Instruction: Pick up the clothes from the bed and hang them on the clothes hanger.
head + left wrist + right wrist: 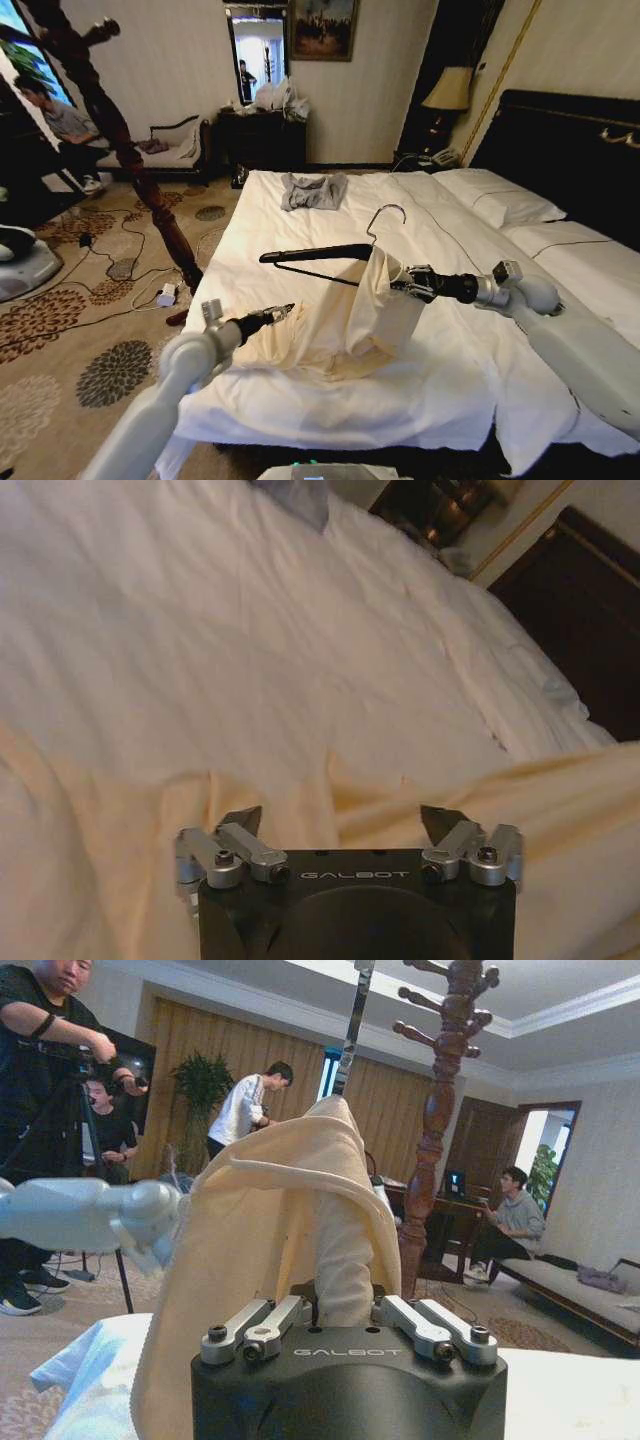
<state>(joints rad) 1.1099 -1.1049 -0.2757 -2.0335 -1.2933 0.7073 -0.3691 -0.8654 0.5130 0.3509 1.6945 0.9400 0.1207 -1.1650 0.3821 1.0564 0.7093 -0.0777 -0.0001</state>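
The clothes (pixel 345 315), a cream-yellow shirt, hang over one arm of the black clothes hanger (pixel 315 253) and trail down onto the bed (pixel 440 380). My right gripper (pixel 400 280) holds the hanger above the bed, shut on its cloth-covered end; the silver hook (pixel 387 214) points up. From the right wrist, the clothes (pixel 290 1220) drape over the hanger bar (pixel 350 1020) above the right gripper (pixel 330 1318). My left gripper (pixel 287 313) is open at the shirt's low left edge. In its wrist view the left gripper (pixel 342 825) hovers over the clothes (pixel 130 830), its fingers spread apart.
A grey garment (pixel 312 190) lies at the bed's far end. White pillows (pixel 500 205) rest against the black headboard (pixel 570 140) on the right. A dark wooden coat stand (pixel 140 170) rises left of the bed, with cables (pixel 130 265) on the carpet.
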